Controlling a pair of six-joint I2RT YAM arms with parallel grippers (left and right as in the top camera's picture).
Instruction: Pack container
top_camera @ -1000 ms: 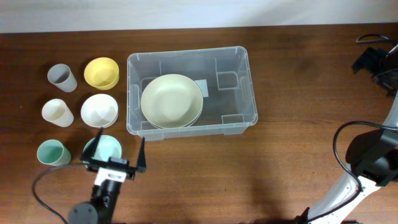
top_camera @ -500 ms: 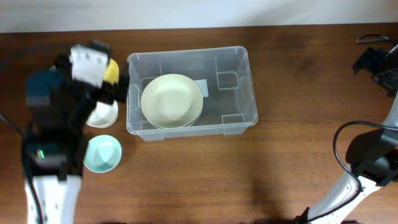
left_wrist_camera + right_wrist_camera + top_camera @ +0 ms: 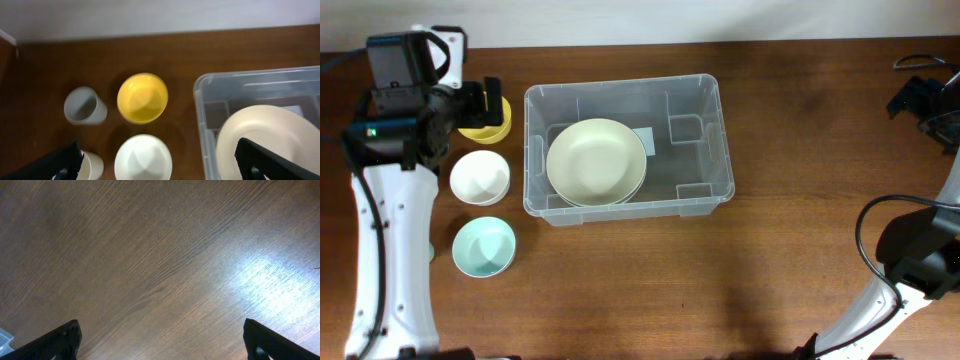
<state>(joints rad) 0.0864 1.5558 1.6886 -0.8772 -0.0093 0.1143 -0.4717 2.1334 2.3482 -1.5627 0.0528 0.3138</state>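
Observation:
The container is a large clear bin in the middle of the table and holds cream plates. It also shows in the left wrist view with a plate. My left gripper is open and empty, high above the yellow bowl. The left wrist view shows its fingers spread wide over the yellow bowl, white bowl, grey cup and cream cup. My right gripper is open and empty at the far right.
A white bowl and a teal bowl stand left of the bin. My left arm covers the cups in the overhead view. A black cable loops at the right. Bare wood lies under the right gripper.
My left arm has swung from the front edge near the teal bowl up and back to the far left, over the yellow bowl. The right arm has not moved.

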